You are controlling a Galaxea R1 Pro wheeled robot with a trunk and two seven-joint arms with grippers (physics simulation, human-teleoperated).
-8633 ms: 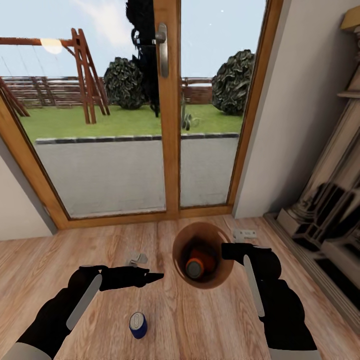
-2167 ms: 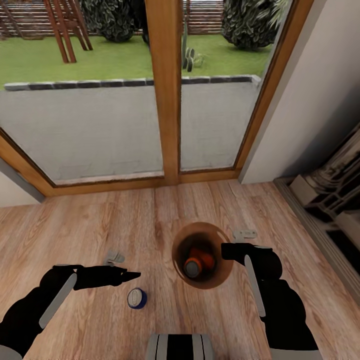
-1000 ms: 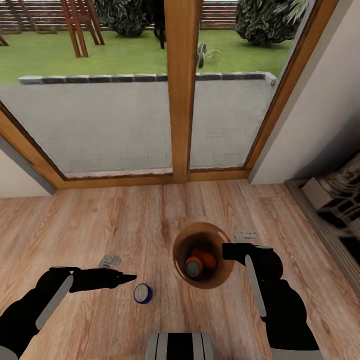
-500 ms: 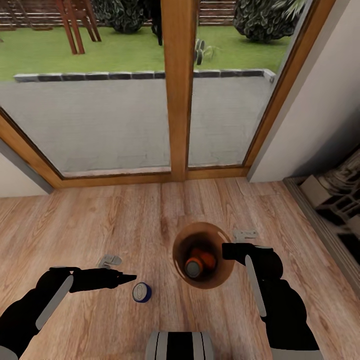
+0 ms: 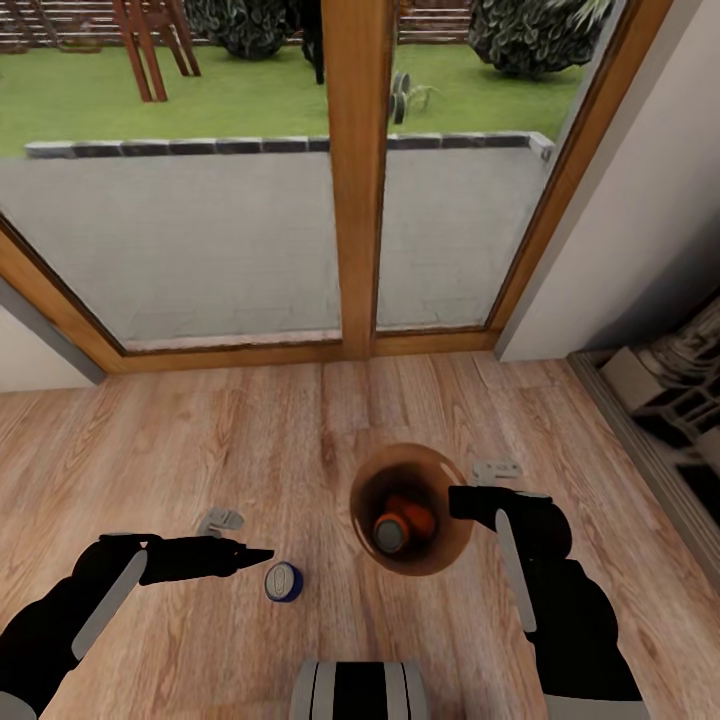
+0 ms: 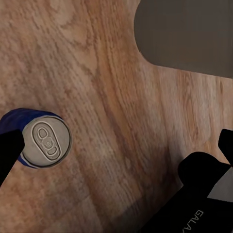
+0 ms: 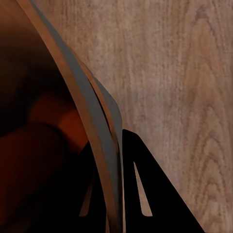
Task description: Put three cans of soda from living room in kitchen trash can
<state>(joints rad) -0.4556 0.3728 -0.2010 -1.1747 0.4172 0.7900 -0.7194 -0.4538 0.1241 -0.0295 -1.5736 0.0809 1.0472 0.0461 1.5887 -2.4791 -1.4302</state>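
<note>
The brown wooden trash can (image 5: 440, 545) is held open-topped off the floor near the glass door, with orange soda cans (image 5: 398, 525) inside it. My right gripper (image 5: 462, 500) is shut on its right rim; in the right wrist view the thin wall (image 7: 92, 131) runs between the black fingers (image 7: 145, 194). A dark blue soda can (image 5: 284, 581) stands upright on the plank floor, grey top up. My left gripper (image 5: 262, 553) hovers just left of it and is open. In the left wrist view the blue can (image 6: 43, 141) sits against one finger, the other finger (image 6: 204, 170) far apart from it.
The wood-framed glass door (image 5: 350, 180) is close ahead, with a grey wall (image 5: 620, 230) to its right and dark carved furniture (image 5: 670, 390) at the far right. Small grey fittings (image 5: 220, 521) (image 5: 497, 468) are parts of my grippers. My base (image 5: 360, 690) shows at the bottom edge.
The whole picture has shifted a little with the camera. The trash can and my right gripper have edged slightly right. The left gripper and the blue can keep their places.
</note>
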